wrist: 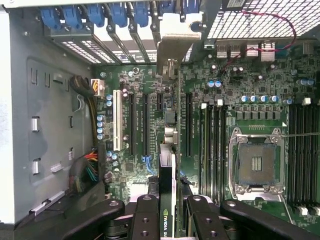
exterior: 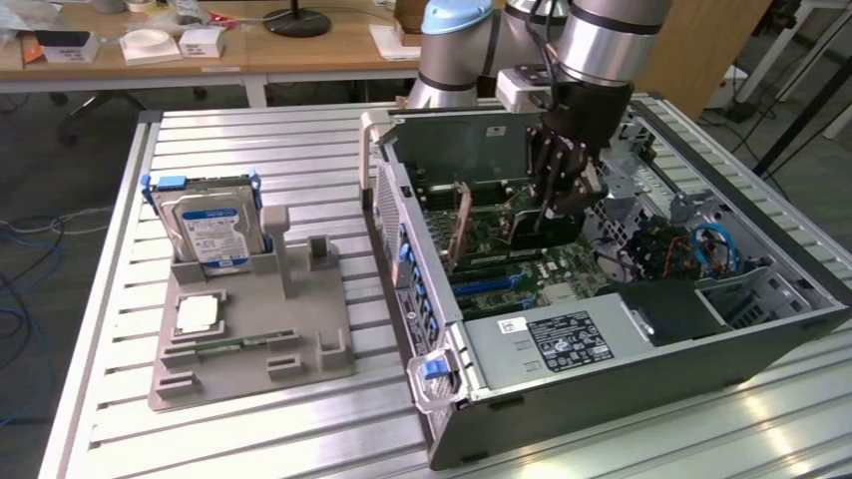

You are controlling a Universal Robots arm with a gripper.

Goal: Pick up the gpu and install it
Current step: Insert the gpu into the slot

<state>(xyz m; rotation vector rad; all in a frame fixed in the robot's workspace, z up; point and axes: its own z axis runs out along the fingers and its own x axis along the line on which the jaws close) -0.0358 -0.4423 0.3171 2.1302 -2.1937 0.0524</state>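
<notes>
We look over a slatted metal table [exterior: 266, 429] with wooden desks [exterior: 319, 50] behind it. On the exterior view's left stands a grey fixture [exterior: 253, 359]. It carries an upright hard drive [exterior: 213, 228] with a blue-white label, and a narrow memory stick [exterior: 246, 344] lies flat lower down.

To its right lies the open computer case [exterior: 639, 339], with its motherboard [exterior: 533, 274] exposed. The arm [exterior: 600, 40] comes down from above into the case, and the gripper [exterior: 560, 195] hangs over the board.

In the wrist view we see the gpu [wrist: 167, 175] edge-on, gripped between the black fingers [wrist: 146, 215]. It stands over the long expansion slots [wrist: 145, 125]. Its silver bracket [wrist: 175, 35] points toward the rear wall and its row of blue clips [wrist: 120, 14]. We cannot tell whether the card's edge is seated in a slot.

Further right on the board sit the empty processor socket [wrist: 255, 165] and the memory slots [wrist: 300, 150].
</notes>
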